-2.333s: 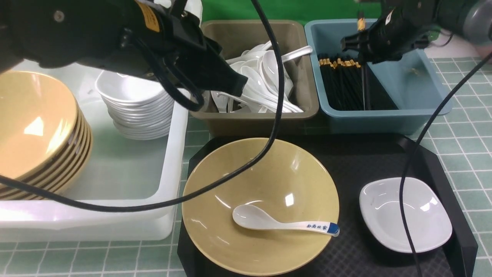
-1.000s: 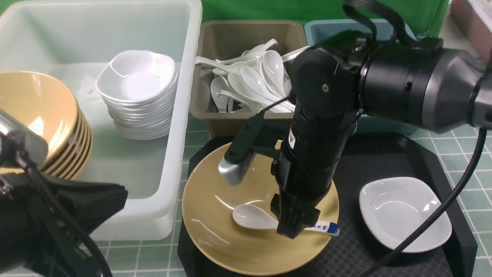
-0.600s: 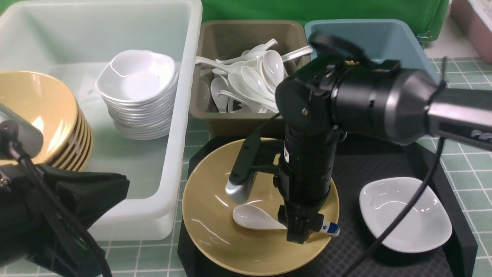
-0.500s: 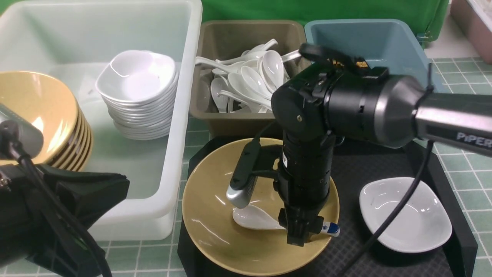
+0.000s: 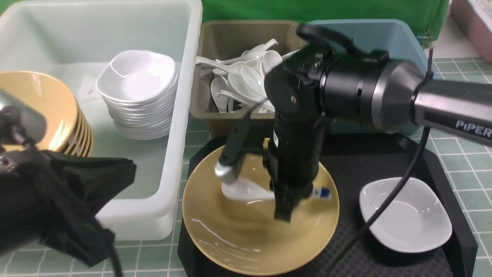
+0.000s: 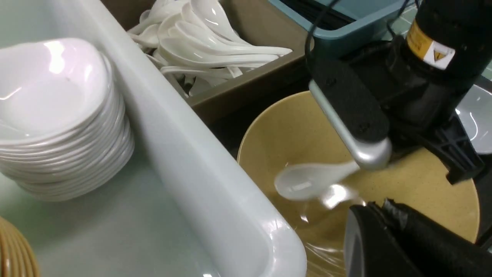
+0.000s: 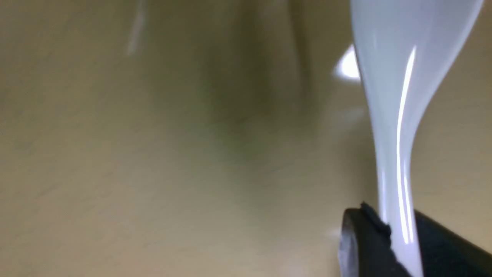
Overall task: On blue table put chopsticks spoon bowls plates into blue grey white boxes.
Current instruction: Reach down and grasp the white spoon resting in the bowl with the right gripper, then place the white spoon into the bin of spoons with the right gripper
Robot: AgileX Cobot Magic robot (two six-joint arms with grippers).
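Front view: spoon pinched over the bowl, likely bound for the grey box

Right gripper points straight down and pinches the spoon by the middle of its handle, so the scoop sticks out toward the robot's left and the blue tip toward its right; gripped there, the spoon hangs roughly level and seems just clear of the bowl; the right wrist view shows the handle clamped between dark pads. That bowl sits at the left end of the black tray; a plate lies by the tray's right edge. The grey box, just beyond the tray's far edge, already holds plain white spoons, so it looks like the destination; a short carry. Left gripper, fingers pressed together and empty, sits by the near corner of the white box, clear of that path.
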